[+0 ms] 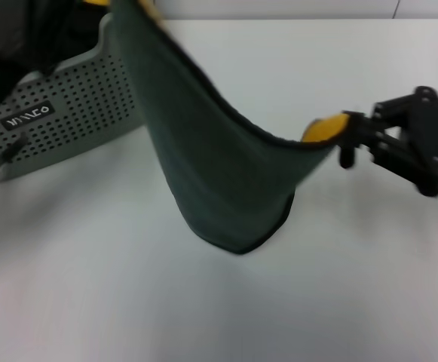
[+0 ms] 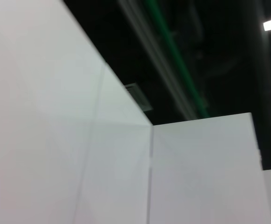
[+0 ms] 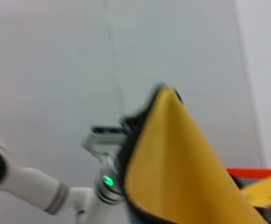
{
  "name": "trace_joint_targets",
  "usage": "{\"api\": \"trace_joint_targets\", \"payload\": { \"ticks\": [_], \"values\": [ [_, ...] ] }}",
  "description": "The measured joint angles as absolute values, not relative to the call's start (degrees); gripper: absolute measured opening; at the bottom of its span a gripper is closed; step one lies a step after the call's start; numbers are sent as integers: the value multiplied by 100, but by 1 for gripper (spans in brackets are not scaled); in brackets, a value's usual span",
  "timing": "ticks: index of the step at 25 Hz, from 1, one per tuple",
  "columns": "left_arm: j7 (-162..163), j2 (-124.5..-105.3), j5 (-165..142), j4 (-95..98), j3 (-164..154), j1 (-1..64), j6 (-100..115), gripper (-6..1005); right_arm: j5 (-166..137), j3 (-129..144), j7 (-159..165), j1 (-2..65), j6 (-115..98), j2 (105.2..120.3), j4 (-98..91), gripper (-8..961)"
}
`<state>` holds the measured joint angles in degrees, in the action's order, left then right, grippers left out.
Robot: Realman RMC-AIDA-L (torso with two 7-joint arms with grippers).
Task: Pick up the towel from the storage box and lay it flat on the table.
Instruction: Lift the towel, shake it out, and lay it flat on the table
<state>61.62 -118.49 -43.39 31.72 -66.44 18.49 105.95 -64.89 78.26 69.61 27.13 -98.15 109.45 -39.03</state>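
Out of the storage box and sagging above the table, the soft, light towel hangs between its corners, the right gripper pinching one; the left gripper most likely pinches another.

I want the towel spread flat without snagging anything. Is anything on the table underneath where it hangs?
Nothing visible. The towel hangs stretched from the upper left to the right gripper, and the table below is bare. The storage box sits off to the left.
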Motion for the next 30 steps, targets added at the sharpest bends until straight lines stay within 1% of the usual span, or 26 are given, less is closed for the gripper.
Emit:
{"api": "trace_joint_targets", "payload": {
  "ticks": [3, 5, 8, 11, 14, 17, 20, 23, 25, 27, 28, 29, 30],
  "values": [
    [6386, -11780, -4415, 3372, -6579, 1357, 10692, 33, -6666, 7726, 7652, 2320, -10090, 10810, -4810, 49],
    [6560, -11744, -4591, 3588, -6574, 1052, 10830, 33, -6870, 7469, 8047, 2102, -10326, 10811, -5302, 48],
    [6990, -11741, -4874, 3963, -6575, 630, 11087, 33, -7174, 6996, 8532, 1872, -10913, 10932, -5790, 47],
    [7235, -11800, -5127, 4148, -6589, 294, 11415, 34, -7434, 6586, 8872, 1758, -11629, 11136, -5967, 52],
    [7330, -11869, -5236, 4210, -6676, -40, 11631, 35, -7568, 6442, 8993, 1645, -12009, 11245, -5978, 58],
    [7355, -11936, -5329, 4259, -6740, -458, 11650, 35, -7607, 6525, 9010, 1531, -12278, 11267, -5963, 63],
    [7401, -11945, -5414, 4240, -6745, -729, 11653, 35, -7684, 6608, 9004, 1472, -12285, 11285, -5710, 69],
    [7171, -11945, -5759, 3792, -6545, -624, 11629, 34, -8100, 6382, 8855, 1543, -12034, 11335, -5074, 74],
    [6767, -11945, -6070, 3078, -6239, -223, 11543, 34, -8433, 6186, 8694, 1707, -11706, 11361, -4558, 78],
    [6461, -11906, -6347, 2355, -6006, 272, 11317, 34, -8707, 6100, 8472, 1958, -11313, 11361, -3966, 82],
    [6461, -11906, -6347, 2355, -6006, 272, 11317, 35, -8779, 6102, 8383, 2045, -11125, 11355, -3770, 84],
    [6132, -11843, -6574, 1630, -5865, 916, 10758, 35, -8847, 6102, 8310, 2112, -10933, 11351, -3618, 85],
    [6002, -11839, -6611, 1450, -5857, 1113, 10482, 35, -8923, 6102, 8245, 2192, -10654, 11352, -3483, 87]
  ]
}}
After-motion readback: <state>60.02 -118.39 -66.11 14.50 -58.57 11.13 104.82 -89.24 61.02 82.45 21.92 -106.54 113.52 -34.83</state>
